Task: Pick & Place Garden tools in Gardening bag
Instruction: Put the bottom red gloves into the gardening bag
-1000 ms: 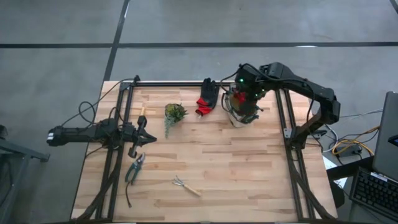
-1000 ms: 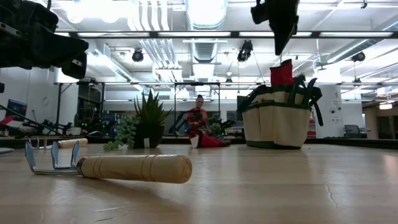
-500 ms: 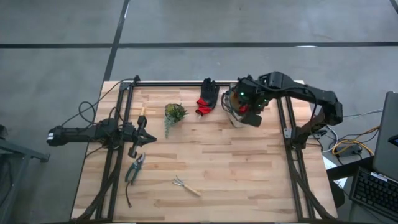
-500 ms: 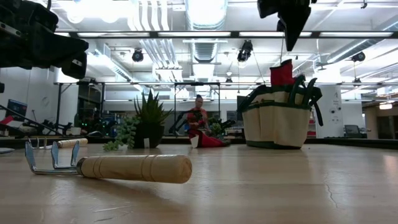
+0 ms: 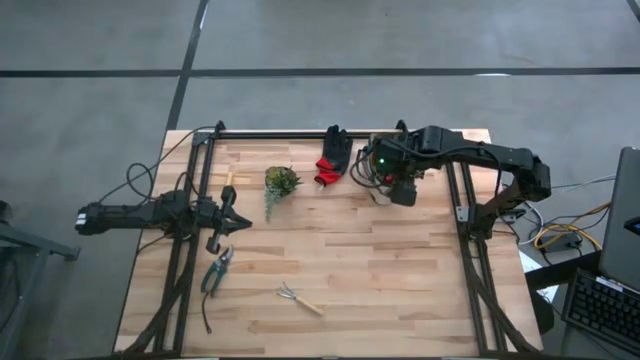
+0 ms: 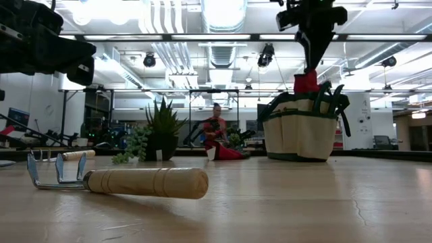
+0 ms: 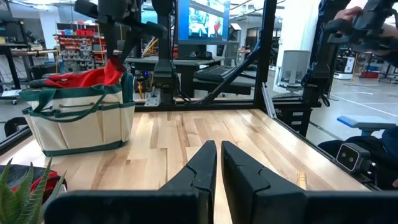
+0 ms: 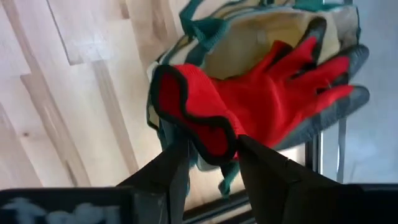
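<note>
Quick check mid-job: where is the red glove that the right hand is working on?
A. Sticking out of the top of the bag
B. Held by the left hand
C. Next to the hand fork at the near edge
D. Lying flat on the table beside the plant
A: the red glove pokes up out of the bag, with the right hand at its cuff.
</note>
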